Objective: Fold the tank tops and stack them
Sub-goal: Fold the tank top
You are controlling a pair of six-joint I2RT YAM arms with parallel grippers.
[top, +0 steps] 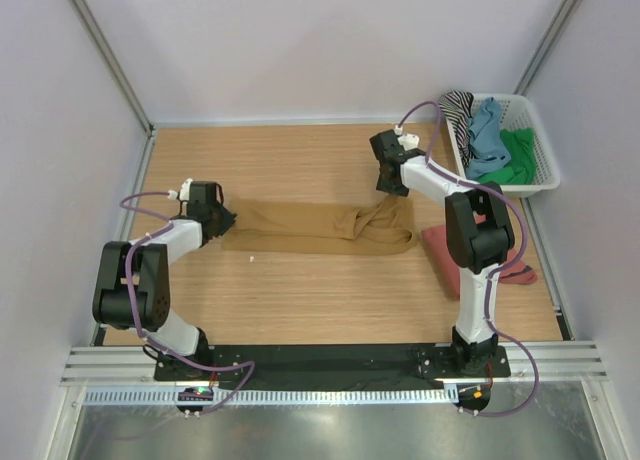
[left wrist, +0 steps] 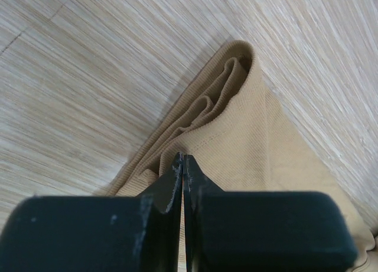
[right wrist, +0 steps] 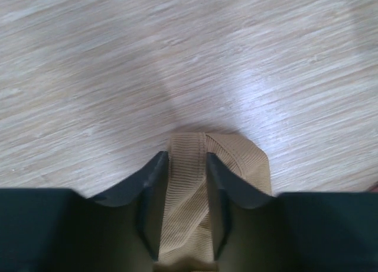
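1. The left end effector is shut, empty, just over one end of the ochre-brown tank top.
2. The right end effector is closing on its other end; the top lies stretched on the counter between both, apparently mid-fold.
3. The rust-red tank top lies beneath the right end effector's arm.
4. Behind it, the striped, blue and green tops sit in the basket, so most of the work remains.

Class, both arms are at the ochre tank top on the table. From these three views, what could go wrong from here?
1. The right end effector is still closing on a part of the ochre tank top; it may slip free when pulled.
2. The left end effector is shut, empty, over bunched layers at the opposite end; they could stay behind, skewing the fold.
3. The red garment lies under the right arm and might be dragged.
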